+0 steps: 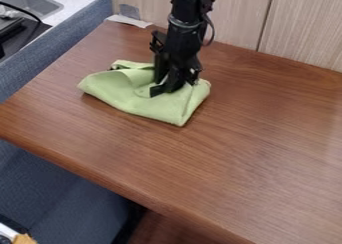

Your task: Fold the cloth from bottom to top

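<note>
The gripper (168,89) hangs down from the top edge, its tips low over the middle of the green cloth (148,106). The cloth lies crumpled near the back of the wooden table, with one corner pointing toward the front and a rounded bulge at its left. Raised folds stand around the left side of the gripper, and part of the cloth behind the gripper is hidden. Whether the gripper holds any of the cloth is unclear.
The brown wooden table (220,153) extends to the right and front of the cloth. A light wood panel wall (300,28) stands behind it. A metal sink (33,3) is at the upper left, beyond the blue-grey side.
</note>
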Robot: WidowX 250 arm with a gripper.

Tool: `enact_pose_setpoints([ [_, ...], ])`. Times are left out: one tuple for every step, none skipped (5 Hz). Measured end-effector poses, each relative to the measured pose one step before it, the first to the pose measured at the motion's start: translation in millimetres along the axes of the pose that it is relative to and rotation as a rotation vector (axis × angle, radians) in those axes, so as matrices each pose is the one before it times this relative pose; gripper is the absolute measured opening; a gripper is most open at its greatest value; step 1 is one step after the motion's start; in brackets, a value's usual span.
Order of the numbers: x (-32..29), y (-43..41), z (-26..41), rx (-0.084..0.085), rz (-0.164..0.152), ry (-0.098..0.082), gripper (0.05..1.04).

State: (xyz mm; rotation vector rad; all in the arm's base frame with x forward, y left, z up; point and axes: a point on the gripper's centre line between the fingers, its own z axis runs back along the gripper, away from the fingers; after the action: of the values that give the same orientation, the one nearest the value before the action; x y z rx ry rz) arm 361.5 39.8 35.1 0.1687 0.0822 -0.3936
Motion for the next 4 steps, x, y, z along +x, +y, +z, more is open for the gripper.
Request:
enact_pose_setpoints([
  [-4.48, 3.40, 15.65, 0.0079, 0.0210, -0.0212, 0.851],
  [-8.26, 7.87, 12.97, -0.0073, 0.0166, -0.0050, 1.012],
  [-6.64, 7.08, 23.35, -0.0059, 0.0141, -0.0267, 1.009],
  [-10.54, 10.32, 24.34, 0.0135, 0.0143, -0.0316, 1.003],
])
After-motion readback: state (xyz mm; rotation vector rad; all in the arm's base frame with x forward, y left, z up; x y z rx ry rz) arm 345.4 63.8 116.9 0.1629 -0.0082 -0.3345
